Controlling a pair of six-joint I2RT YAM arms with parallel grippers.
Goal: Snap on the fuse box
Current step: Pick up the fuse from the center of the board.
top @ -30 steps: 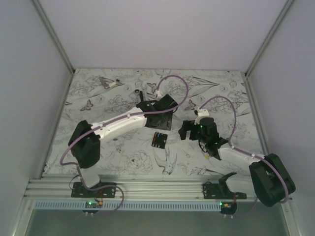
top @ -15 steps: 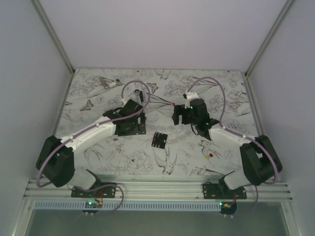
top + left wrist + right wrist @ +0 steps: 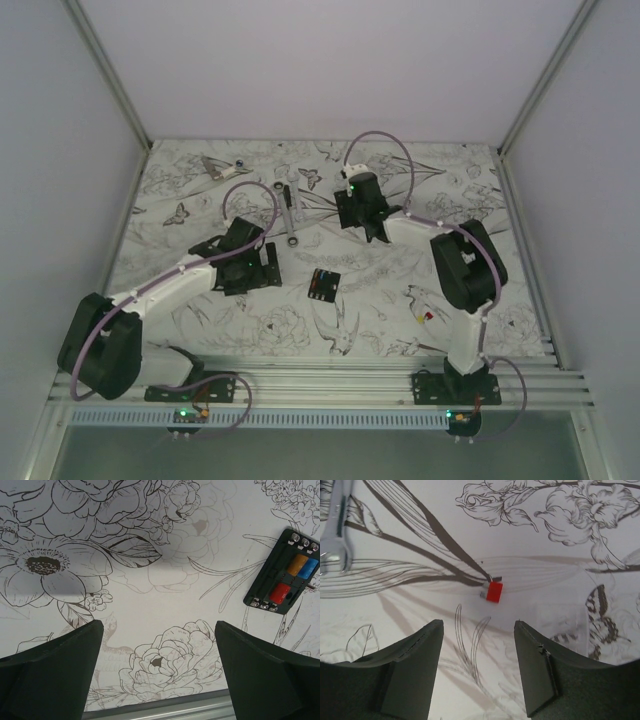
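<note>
We see the fuse box [image 3: 323, 285] lying free mid-tabletop [image 3: 385, 300]. The left claw [image 3: 159, 626] is spread wide at its 9 o'clock. The right claw [image 3: 477, 625] at 1 o'clock is parted and empty (red fuse [image 3: 494, 591] just ahead).

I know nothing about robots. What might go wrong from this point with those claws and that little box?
The red fuse ahead of the open right claw is tiny and lies flat on the table; the claw may nudge it away instead of pinching it. The fuse box lies loose, off to the side of the open left claw, so pressing on it could make it slide or tip.
</note>
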